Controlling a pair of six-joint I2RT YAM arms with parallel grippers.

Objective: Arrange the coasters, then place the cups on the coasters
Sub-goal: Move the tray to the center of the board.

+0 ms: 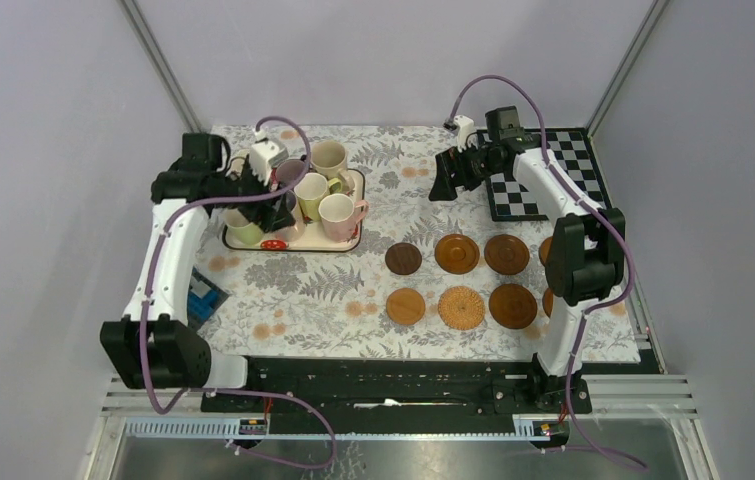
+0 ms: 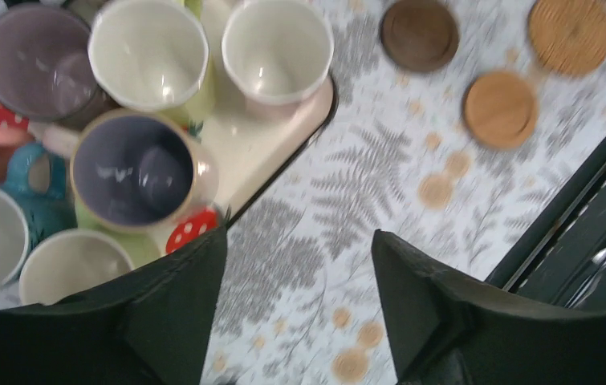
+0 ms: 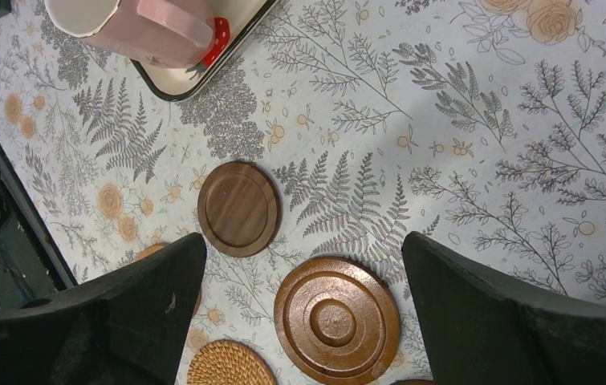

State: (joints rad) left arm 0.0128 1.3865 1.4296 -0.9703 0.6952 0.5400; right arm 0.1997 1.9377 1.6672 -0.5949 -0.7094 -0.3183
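Coasters (image 1: pixel 457 254) lie in two rows and cups (image 1: pixel 311 187) stand on the tray (image 1: pixel 313 246), so cup transfer appears in hand: the left gripper (image 2: pixel 299 241), jaws apart and empty above the tray edge, must descend around one cup, while the right gripper (image 3: pixel 303 241) hangs wide and empty over the coasters.

Left claw (image 2: pixel 299 241) jaws apart, pointing down; right claw (image 3: pixel 303 245) jaws wide apart, pointing down.

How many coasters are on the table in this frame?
8, in two rows of four right of the tray. Far row: dark coaster, two brown, one mostly behind the right arm. Near row: tan, woven, brown, another likewise part-hidden.
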